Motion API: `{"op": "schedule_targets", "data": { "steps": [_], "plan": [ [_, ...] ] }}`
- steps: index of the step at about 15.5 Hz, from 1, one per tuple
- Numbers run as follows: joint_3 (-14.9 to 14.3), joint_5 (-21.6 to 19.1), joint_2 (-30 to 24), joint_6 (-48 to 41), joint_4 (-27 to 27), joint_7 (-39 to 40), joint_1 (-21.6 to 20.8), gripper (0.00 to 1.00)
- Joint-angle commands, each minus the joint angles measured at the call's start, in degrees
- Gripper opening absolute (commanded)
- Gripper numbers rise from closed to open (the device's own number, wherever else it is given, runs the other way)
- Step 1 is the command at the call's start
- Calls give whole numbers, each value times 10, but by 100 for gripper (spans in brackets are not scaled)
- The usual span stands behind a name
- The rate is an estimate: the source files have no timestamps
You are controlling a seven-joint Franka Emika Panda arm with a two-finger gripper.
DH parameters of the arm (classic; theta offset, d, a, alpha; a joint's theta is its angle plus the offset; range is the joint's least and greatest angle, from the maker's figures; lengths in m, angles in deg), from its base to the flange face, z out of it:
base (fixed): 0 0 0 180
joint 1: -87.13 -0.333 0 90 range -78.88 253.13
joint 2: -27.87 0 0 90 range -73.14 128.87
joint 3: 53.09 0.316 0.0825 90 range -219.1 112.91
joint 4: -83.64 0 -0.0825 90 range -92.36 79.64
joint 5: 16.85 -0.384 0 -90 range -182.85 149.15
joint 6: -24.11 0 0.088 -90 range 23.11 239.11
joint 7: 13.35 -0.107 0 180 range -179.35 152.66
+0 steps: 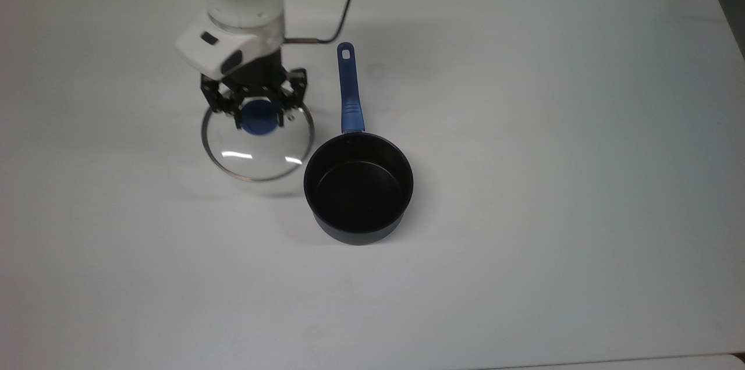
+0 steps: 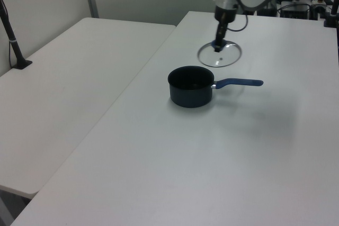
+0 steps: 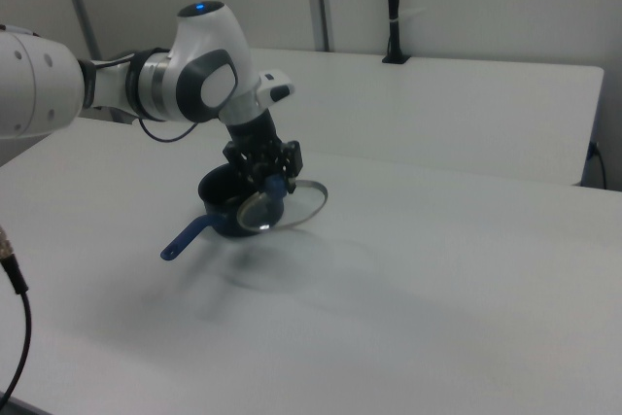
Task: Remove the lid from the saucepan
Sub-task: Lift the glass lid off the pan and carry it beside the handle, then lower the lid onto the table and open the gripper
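Note:
The saucepan (image 1: 358, 187) stands uncovered on the white table, black inside, its blue handle (image 1: 349, 91) pointing toward the top view's upper edge. It also shows in the left view (image 2: 190, 86) and in the right view (image 3: 220, 209). My gripper (image 1: 256, 116) is shut on the blue knob of the glass lid (image 1: 257, 152) and holds it in the air, to the top view's left of the saucepan. In the left view the lid (image 2: 219, 56) hangs beyond the pan under my gripper (image 2: 217, 45). In the right view the lid (image 3: 287, 206) is tilted in front of the pan, with my gripper (image 3: 272, 180) above it.
A second white table (image 2: 69, 72) adjoins on the left view's left, with a black post (image 2: 11, 35) clamped at its edge. A cable (image 1: 343, 3) trails from my wrist above the pan handle. Another black post (image 3: 394, 7) stands at the back in the right view.

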Motion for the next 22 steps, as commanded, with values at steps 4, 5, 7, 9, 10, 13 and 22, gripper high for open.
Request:
{"op": "schedule_targets", "data": {
  "steps": [4,5,7,9,10,13,22],
  "plan": [
    [13,-10,-104,-21,-158,33,23,42],
    [13,-11,-104,-34,-163,31,22,42],
    [13,-11,-95,-48,-171,24,15,41],
    [13,-10,-89,-43,-184,5,14,41],
    [13,-11,-82,-41,-188,-4,15,41],
    [13,-11,-71,-25,-188,-7,17,40],
    [12,0,-34,-30,-164,-21,21,100]
  ]
}}
